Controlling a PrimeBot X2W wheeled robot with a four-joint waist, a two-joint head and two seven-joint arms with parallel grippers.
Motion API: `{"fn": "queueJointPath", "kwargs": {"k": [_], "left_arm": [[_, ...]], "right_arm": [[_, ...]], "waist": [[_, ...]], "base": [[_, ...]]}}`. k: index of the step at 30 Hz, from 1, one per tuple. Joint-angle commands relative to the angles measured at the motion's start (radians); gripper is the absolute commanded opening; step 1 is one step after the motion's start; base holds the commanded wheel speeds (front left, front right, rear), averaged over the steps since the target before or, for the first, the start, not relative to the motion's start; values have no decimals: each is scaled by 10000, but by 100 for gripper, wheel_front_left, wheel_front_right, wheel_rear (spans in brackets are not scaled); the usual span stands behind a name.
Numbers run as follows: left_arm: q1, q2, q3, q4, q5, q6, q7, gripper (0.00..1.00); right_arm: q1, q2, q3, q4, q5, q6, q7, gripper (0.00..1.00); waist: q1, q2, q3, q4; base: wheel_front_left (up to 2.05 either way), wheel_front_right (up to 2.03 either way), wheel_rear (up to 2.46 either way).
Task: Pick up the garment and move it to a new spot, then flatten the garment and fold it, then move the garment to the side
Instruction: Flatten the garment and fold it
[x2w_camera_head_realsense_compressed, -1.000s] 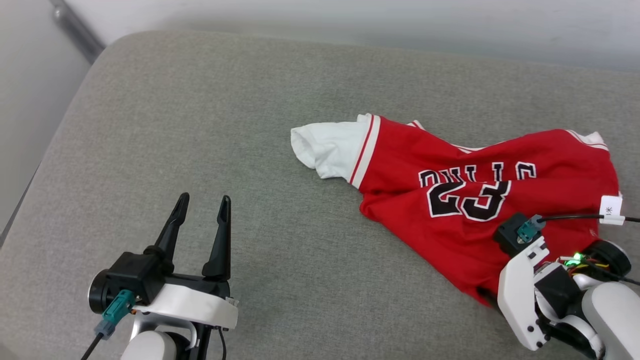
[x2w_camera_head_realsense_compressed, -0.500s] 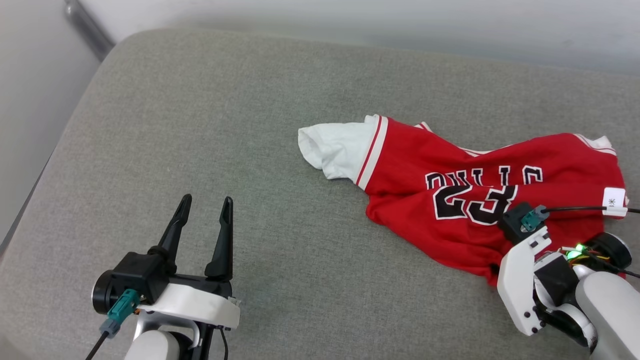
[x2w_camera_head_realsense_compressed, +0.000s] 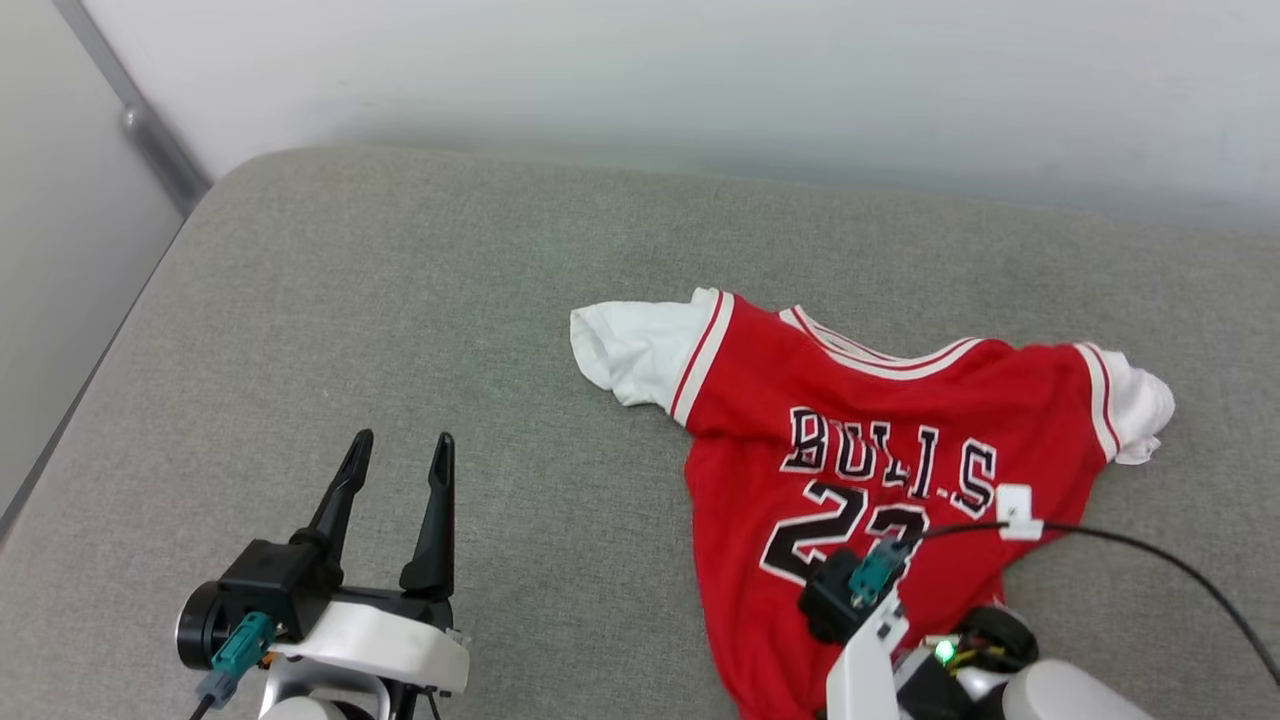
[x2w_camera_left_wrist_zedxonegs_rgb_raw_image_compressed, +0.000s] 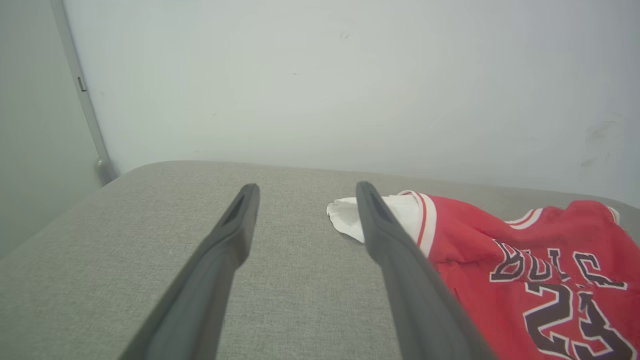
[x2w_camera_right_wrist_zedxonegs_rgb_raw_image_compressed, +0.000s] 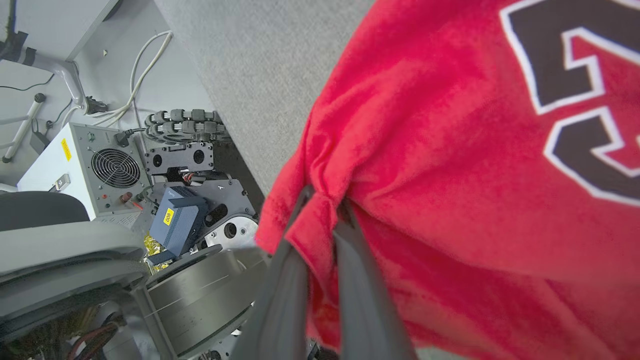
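One garment (x2w_camera_head_realsense_compressed: 880, 400) with two white sleeves (x2w_camera_head_realsense_compressed: 625, 355) is counted on one grey cushion (x2w_camera_head_realsense_compressed: 400, 300). Two grippers are seen: one left gripper (x2w_camera_head_realsense_compressed: 403, 442) and one right gripper (x2w_camera_right_wrist_zedxonegs_rgb_raw_image_compressed: 325, 200). One white fan box (x2w_camera_right_wrist_zedxonegs_rgb_raw_image_compressed: 85, 170) and one blue box (x2w_camera_right_wrist_zedxonegs_rgb_raw_image_compressed: 180, 220) are also counted.

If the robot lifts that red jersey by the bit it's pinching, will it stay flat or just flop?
Probably flop: the jersey wrinkles and bunches where the right gripper pinches its edge. It looks thin and light, so the rest would likely hang and drag. The fuzzy weave seems unlikely to slip free.
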Motion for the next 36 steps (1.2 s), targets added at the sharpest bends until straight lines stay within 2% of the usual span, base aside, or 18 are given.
{"fn": "queueJointPath", "kwargs": {"k": [1,6,12,13,14,18,23,28,32,33,36], "left_arm": [[161,-24,62,-16,74,-16,-26,100],[289,-59,141,-27,126,-55,-26,100],[350,-110,267,41,174,-84,-26,100],[346,-120,285,49,175,-88,-26,100],[343,-119,312,55,185,-91,-26,100],[365,-82,416,44,212,-75,-26,100],[377,-13,707,-143,176,-91,-26,100],[339,12,990,-335,51,-97,-24,100],[158,43,1138,-481,-35,-147,-24,100],[158,43,1138,-481,-35,-147,-24,100],[36,122,1192,-505,-99,-169,-26,100]], "right_arm": [[246,25,115,-62,26,0,147,0],[753,5,313,-85,-70,0,505,0],[976,191,81,-3,-252,0,216,0],[931,243,-66,-3,-293,0,63,67],[899,293,-216,3,-313,-1,-83,100],[664,293,-730,-252,-372,0,-458,100],[404,-5,-2341,-977,-673,0,-1537,100],[440,40,-3746,-1523,-1453,0,-3310,100],[608,123,-4634,-1638,-2517,0,-4992,100],[608,123,-4634,-1638,-2517,0,-4992,100],[820,353,-5367,-1470,-3599,-1,-6343,100]], "waist": [[-1,0,-81,-27],[-1,0,-164,-20],[-1,0,-232,-183],[-1,0,-267,-235],[-1,0,-314,-295],[-1,0,-448,-514],[-1,0,-609,-1045],[-1,0,-512,-1527],[-1,0,-330,-1893],[-1,0,-330,-1893],[-1,0,-149,-2158]], "base": [[0,0,0],[0,0,0],[0,0,0],[0,0,0],[0,0,0],[0,0,0],[0,0,0],[0,0,0],[0,0,0],[0,0,0],[0,0,0]]}}
